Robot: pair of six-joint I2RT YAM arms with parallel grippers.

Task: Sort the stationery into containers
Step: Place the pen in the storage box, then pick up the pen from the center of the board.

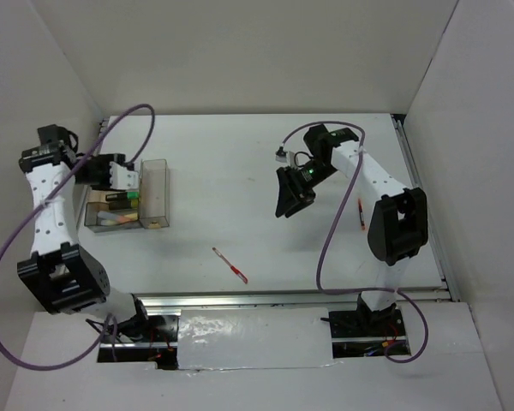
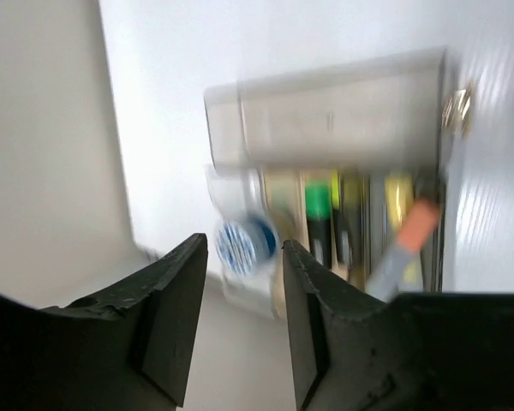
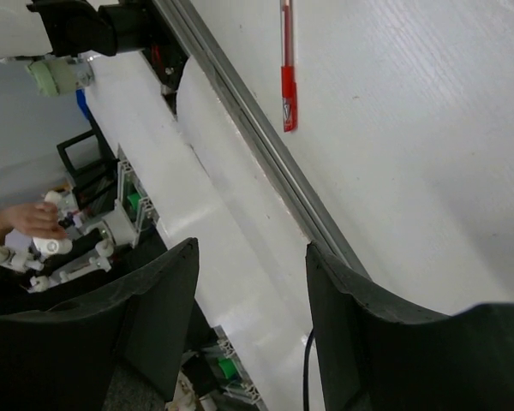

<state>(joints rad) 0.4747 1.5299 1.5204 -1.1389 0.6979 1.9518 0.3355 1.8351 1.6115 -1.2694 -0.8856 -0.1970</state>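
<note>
- Setting: a robotics lab test cell, not a home or an office.
- White table [image 1: 240, 171] boxed in by plain white panels [image 1: 240, 51] on three sides (back, left, right).
- Left arm [image 1: 50, 205] and right arm [image 1: 394, 214] bolted to an aluminium rail [image 1: 283, 298] at the near edge, with a purple cable [image 1: 321, 257] looping loose.
- Right wrist view: black frames [image 3: 86, 163] and bare hardware past the table edge.

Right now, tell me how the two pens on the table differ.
The middle pen lies diagonally near the front edge; the right pen lies almost front-to-back. The middle pen has open table around it; the right pen lies close beside the right arm. Both look red and lie loose.
</note>
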